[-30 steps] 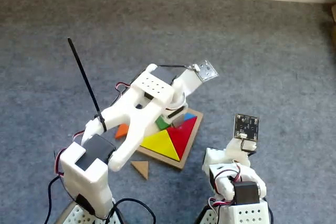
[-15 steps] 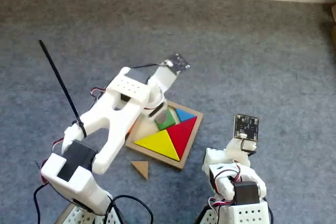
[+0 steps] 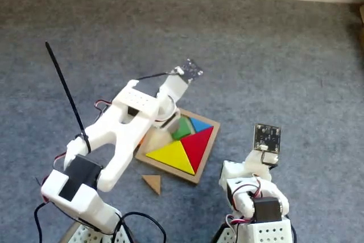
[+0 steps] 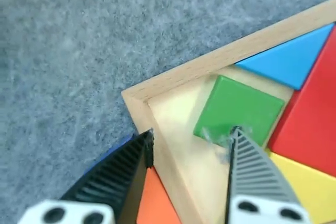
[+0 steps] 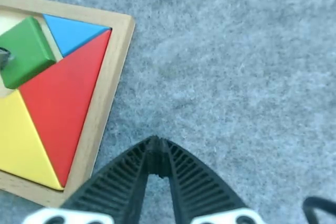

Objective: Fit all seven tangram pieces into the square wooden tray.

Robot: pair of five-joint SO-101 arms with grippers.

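The square wooden tray (image 3: pixel 206 153) holds a yellow triangle (image 3: pixel 170 156), a red triangle (image 3: pixel 197 144), a small blue triangle (image 3: pixel 199 124) and a green square (image 3: pixel 182 129). My left arm (image 3: pixel 128 126) leans over the tray's left corner. My left gripper (image 4: pixel 191 132) is open astride the tray rim (image 4: pixel 210 64): the grey fingertip (image 4: pixel 236 137) touches the green square (image 4: pixel 239 109), the black one is outside, over an orange piece (image 4: pixel 157 203). A tan triangle (image 3: pixel 152 182) lies on the carpet before the tray. My right gripper (image 5: pixel 154 142) is shut and empty, on the carpet right of the tray (image 5: pixel 113 77).
Grey carpet lies all round. The right arm (image 3: pixel 253 197) sits folded at the lower right, its wrist camera board (image 3: pixel 267 136) just right of the tray. A black cable tie (image 3: pixel 65 92) sticks up from the left arm. A sliver of dark blue (image 4: pixel 113 153) shows beside the black finger.
My left arm has swung left and drawn back over the tray's left corner, covering the orange piece. The right arm has kept still.
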